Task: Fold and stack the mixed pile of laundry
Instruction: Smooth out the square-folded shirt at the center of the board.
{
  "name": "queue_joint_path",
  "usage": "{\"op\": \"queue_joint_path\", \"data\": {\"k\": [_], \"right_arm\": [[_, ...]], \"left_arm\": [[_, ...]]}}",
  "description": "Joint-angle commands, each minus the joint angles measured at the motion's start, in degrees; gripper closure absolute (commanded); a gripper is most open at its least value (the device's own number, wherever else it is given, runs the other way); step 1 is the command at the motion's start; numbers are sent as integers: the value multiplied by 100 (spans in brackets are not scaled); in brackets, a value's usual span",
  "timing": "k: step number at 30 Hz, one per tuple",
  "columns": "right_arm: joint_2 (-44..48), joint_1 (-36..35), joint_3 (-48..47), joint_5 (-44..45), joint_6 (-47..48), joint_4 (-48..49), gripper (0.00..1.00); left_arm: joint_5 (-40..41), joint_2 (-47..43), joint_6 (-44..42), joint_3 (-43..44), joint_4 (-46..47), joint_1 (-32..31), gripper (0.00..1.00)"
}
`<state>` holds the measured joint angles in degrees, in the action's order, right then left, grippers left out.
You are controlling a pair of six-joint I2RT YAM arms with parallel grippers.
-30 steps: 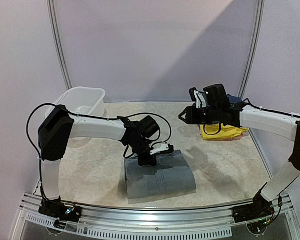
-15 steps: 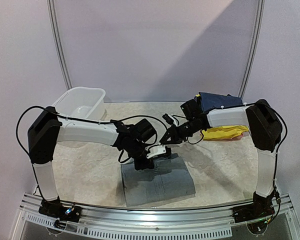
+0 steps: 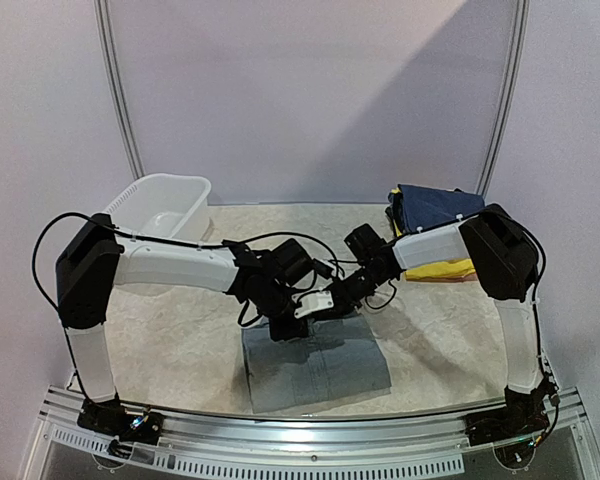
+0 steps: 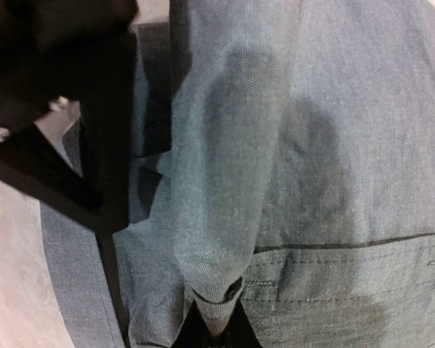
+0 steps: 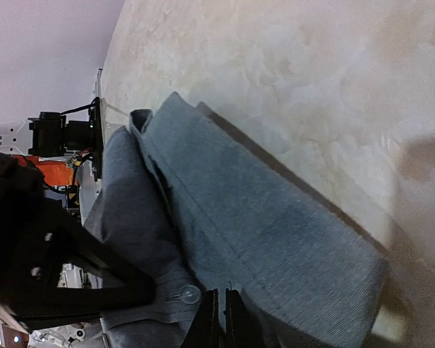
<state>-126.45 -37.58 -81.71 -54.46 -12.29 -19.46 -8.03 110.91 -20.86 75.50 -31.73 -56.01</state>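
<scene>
Step in hand, by the look: next fold of grey shirt, part-folded at near-centre of tabletop. Left tool clamped on a ridge of the grey cloth at its far edge. Right tool closed too, apparently nipping the shirt cloth just beside the button.

To do well: lift both pinch pts level, same height & pace; carry far edge toward near edge; lay flat w/o dragging lower layers.

Risks: clash of wrists, tools v. close together; slip of a thin pinch.

Around: navy garment over yellow garment at far right corner, partly behind right arm. White basin at far left corner, well apart.
</scene>
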Motion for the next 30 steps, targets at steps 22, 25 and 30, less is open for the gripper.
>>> {"op": "queue_joint_path", "data": {"k": [22,25,30], "right_arm": [[-606,-24,220,717,266,-114,94],[-584,-26,218,708,264,-109,94],[-544,-22,234,736,228,-126,94]], "left_arm": [[1213,49,16,972,-958,216,100],[1211,144,29,928,-909,327,100],[1024,294,31,826,-733,543,100]]}}
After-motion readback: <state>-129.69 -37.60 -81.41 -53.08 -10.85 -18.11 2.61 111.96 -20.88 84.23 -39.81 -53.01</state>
